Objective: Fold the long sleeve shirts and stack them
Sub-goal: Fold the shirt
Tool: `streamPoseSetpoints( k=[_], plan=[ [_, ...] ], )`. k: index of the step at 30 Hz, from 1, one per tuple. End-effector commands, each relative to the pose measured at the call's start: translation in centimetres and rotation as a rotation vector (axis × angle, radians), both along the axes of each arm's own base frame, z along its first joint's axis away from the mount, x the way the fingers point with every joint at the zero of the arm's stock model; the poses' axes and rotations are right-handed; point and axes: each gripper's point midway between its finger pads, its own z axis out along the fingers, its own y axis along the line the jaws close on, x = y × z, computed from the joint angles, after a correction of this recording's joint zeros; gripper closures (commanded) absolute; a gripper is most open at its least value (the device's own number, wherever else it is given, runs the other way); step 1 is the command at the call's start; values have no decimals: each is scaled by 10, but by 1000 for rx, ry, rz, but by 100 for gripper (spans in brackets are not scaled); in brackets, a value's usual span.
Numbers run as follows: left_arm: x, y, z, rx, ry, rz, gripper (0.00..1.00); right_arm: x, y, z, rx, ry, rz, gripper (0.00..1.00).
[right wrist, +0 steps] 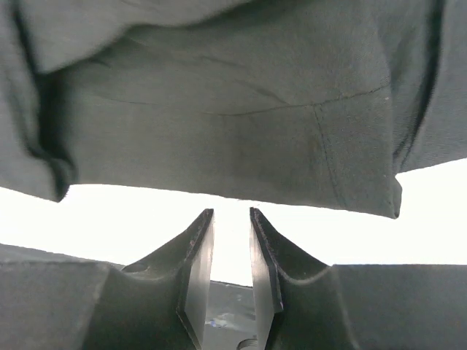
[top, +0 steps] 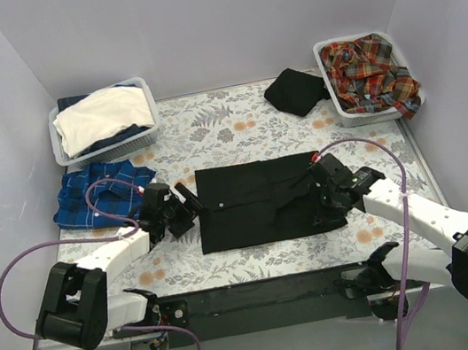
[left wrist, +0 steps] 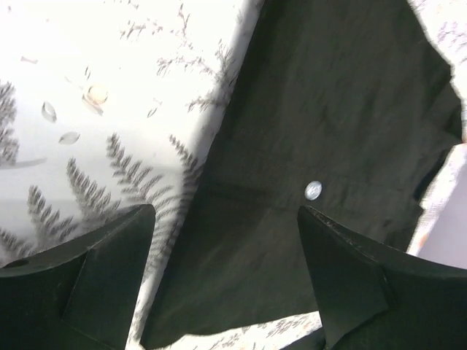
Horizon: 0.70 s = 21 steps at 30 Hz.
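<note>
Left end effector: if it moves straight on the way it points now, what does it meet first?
Probably the black shirt, near its edge by the pale button; the open left end effector aims there. Depth is unclear.

Far middle: bare tabletop (top: 217, 128) between the two baskets, free for a hand.
Far left: left basket (top: 149, 138), with the checked shirt (top: 98, 193) just in front of it.
Far right: right basket (top: 336, 104), black bundle (top: 295, 91) just beside it.
Centre: black shirt (top: 256, 200) lies flat and low.
Near edge: narrow bare strip.
</note>
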Motion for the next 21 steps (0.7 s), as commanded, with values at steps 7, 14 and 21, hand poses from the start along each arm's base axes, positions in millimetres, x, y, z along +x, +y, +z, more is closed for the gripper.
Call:
streamPoseSetpoints(
  k=[7, 14, 21],
  plan=[
    [24, -20, -18, -128, -42, -147, 44, 27, 20, 48, 64, -105, 58, 64],
    [21, -23, -35, -140, 12, -176, 75, 61, 64, 65, 205, -199, 138, 64],
    [16, -23, -37, -140, 38, -199, 100, 99, 99, 70, 258, -222, 173, 67]
  ],
)
